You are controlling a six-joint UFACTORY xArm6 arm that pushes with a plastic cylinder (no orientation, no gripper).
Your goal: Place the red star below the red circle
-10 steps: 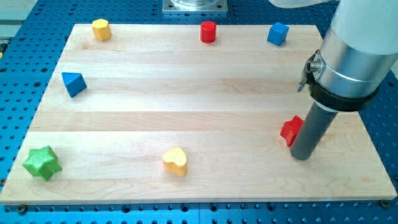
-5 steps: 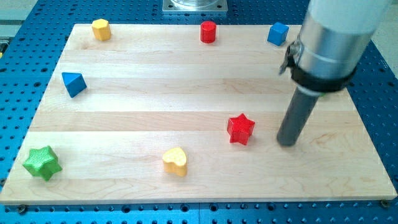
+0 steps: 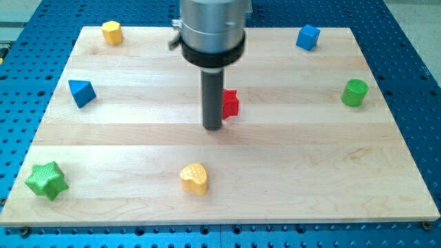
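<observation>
The red star (image 3: 231,103) lies near the middle of the wooden board (image 3: 124,141). Its left part is hidden behind my rod. My tip (image 3: 212,128) rests on the board just left of the star and slightly below it, touching or nearly touching it. The red circle does not show; the arm's grey body covers the top middle of the board, where it stood in the earlier frames.
A yellow block (image 3: 112,32) sits at the top left and a blue cube (image 3: 308,36) at the top right. A green cylinder (image 3: 355,92) is at the right edge, a blue triangle (image 3: 81,92) at the left, a green star (image 3: 47,180) at the bottom left, a yellow heart (image 3: 194,178) at the bottom middle.
The red star has slid from the right towards the view's left and up to the board's middle. My tip swept left with it. The arm now hides the red circle and uncovers the green cylinder.
</observation>
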